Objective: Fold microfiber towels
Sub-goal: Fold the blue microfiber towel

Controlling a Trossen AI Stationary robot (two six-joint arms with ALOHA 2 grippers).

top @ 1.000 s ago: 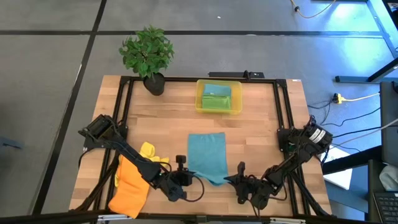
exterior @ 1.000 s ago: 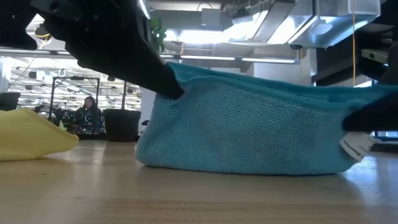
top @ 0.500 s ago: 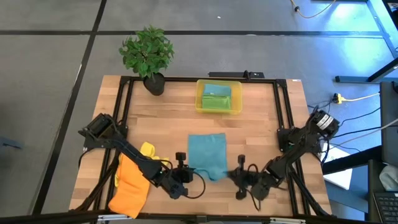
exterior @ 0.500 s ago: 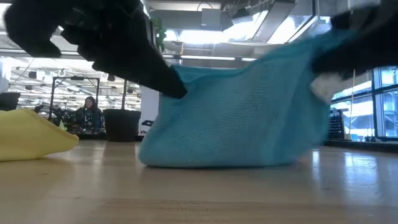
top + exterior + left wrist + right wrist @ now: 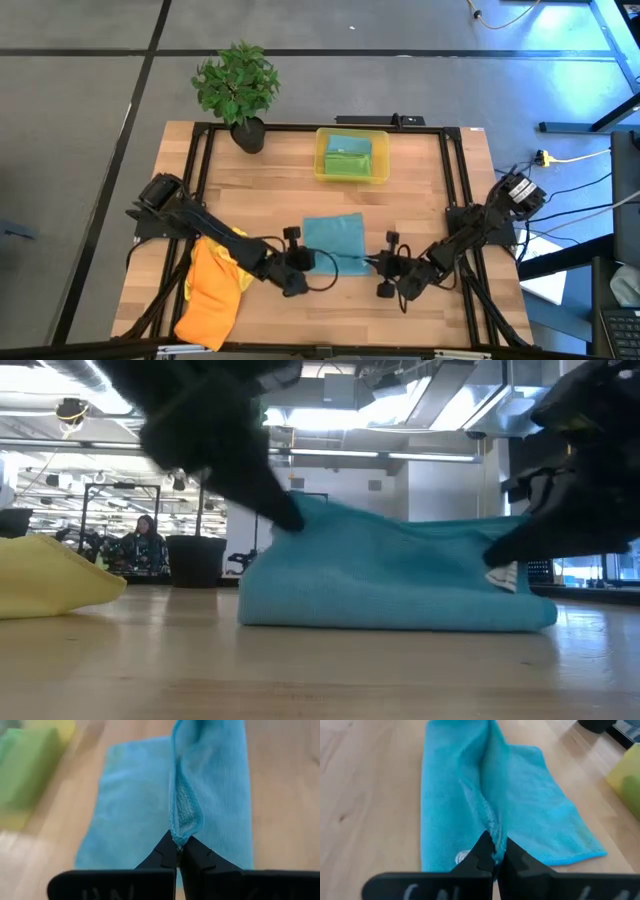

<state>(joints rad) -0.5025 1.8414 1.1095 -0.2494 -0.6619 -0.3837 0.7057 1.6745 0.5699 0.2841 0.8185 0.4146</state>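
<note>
Two claws on ribbed teal towel (image 5: pixel 335 240)

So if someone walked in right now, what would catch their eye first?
The teal towel at the table's near middle, with the left gripper and right gripper each shut on a near corner, carrying that edge over the rest. Next, the orange towel heaped at near left, then the yellow bin at the far edge with folded towels inside.

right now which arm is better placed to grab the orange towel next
Left. The orange towel lies right beside the left gripper; the right gripper is across the blue towel. Both grip the blue towel, so it must let go first.
</note>
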